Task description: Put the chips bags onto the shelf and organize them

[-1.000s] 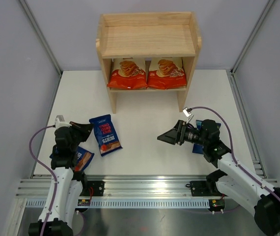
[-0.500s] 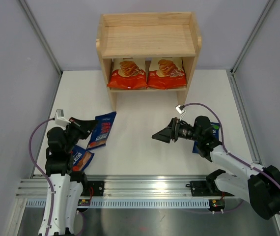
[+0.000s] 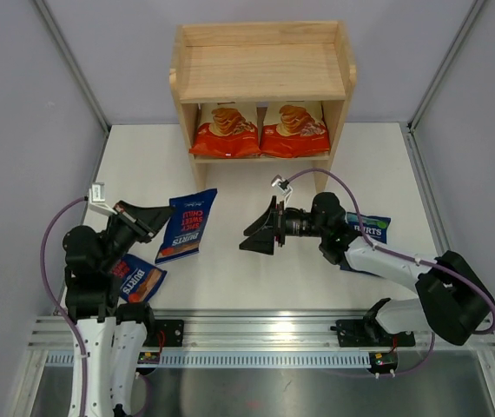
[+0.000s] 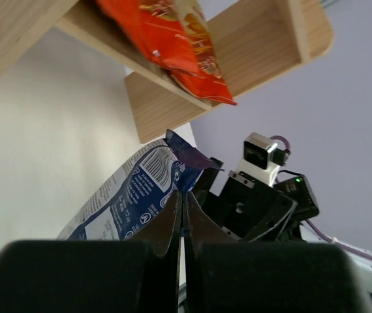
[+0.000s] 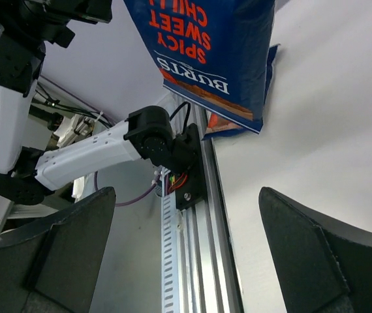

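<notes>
Step in hand, as judged: moving the Spicy Sweet Chilli Burts bag [image 3: 187,226] toward the shelf [image 3: 265,69], probably through a hand-over between arms. The left fingers [image 4: 163,228] are clamped together on one edge of this bag, which hangs tilted and clear of the desk [image 3: 230,282] over its left half, between the near-left corner and the shelf. The left arm [image 3: 87,261] is raised and bent, wrist turned toward the desk's middle. The right arm [image 3: 378,256] reaches low and nearly level from the near-right side toward the middle, with the right fingers [image 5: 316,254] spread wide and facing the bag's printed front, near it but not touching. The shelf stands at the middle of the far edge; two Cassava Chips bags [image 3: 224,130] stand side by side on its lower tier, and the top tier holds no bag. A second Burts bag [image 3: 143,282] lies near the near-left corner, a third Burts bag [image 3: 371,228] toward the right edge. The next move likely calls for the right fingers to close on a free edge before the left let go.
</notes>
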{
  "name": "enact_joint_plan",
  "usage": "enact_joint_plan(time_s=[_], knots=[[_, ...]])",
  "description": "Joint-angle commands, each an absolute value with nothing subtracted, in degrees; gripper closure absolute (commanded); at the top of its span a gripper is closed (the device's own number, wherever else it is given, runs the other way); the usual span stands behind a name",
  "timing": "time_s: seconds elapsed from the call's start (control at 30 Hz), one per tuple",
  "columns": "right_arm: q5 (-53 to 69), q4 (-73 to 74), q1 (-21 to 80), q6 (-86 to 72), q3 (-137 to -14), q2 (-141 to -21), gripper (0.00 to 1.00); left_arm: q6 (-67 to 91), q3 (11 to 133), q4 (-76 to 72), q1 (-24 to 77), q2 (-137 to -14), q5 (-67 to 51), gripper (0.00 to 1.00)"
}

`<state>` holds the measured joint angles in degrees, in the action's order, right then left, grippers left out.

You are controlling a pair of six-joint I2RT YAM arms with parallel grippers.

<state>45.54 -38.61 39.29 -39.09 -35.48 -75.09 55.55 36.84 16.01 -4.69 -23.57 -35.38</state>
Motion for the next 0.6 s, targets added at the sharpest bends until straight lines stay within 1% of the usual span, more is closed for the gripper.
enact_joint_plan(time_s=[0.0,0.33,0.57], knots=[[44.4,-45.7,41.6,-32.6,-38.7,-77.1,0.01,56.2,43.2,15.1,-4.5,-22.4,-40.2,1.0],[46.3,-66.5,43.6,-37.6,-45.5,-87.1,0.01,60.3,54.6,15.1,-4.5,-24.1,-45.2,1.0],[46.4,-67.8,50.4,-36.7,-53.4,-89.0,0.01,67.1,56.6,9.1,-4.6,-23.5,-48.2,1.0]])
